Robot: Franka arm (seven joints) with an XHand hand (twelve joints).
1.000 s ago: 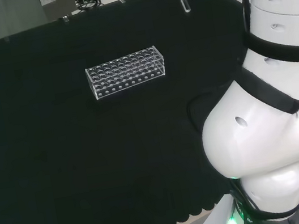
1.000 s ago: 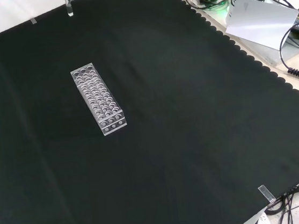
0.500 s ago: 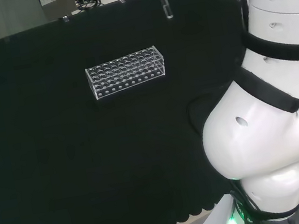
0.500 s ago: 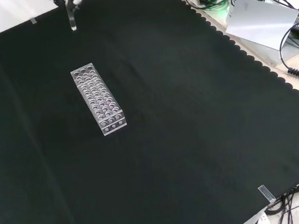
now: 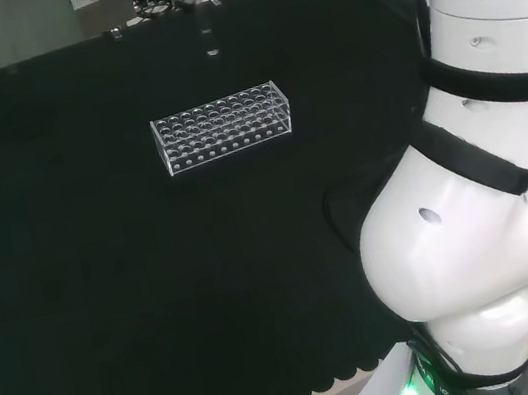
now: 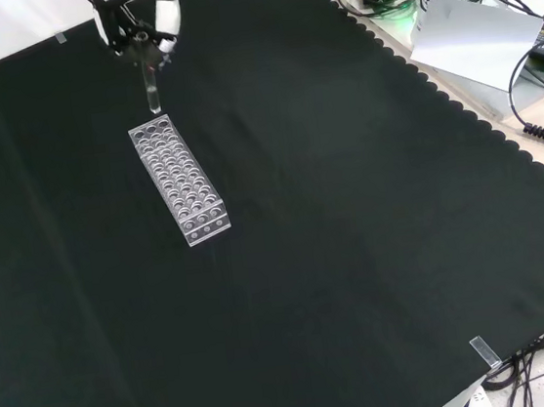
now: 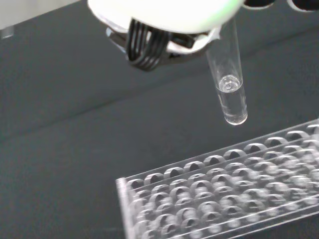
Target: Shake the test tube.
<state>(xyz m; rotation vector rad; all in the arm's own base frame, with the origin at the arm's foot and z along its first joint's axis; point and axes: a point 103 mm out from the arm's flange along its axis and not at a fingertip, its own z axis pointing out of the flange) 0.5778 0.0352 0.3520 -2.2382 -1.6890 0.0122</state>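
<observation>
Tube held up in air above rack end, w/ room to swing.

Front view, left to right: hand [image 6: 138,22] at top-left, fingers pinched round top of test tube [image 6: 152,87]; rack [image 6: 178,181] sits just below on cloth [image 6: 374,231], empty as far as I can tell. Tube hangs approx vertical, long axis up-down, rounded end down, mouth up in the grip. Wrist view shows a bit of clear liquid in the bottom, so upright prob keeps it in.

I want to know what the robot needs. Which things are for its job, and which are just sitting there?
For the job:
- test tube, with a little clear liquid
- hand, fingers holding the tube
- clear rack

Just sitting there:
- black cloth
- cables off the cloth
</observation>
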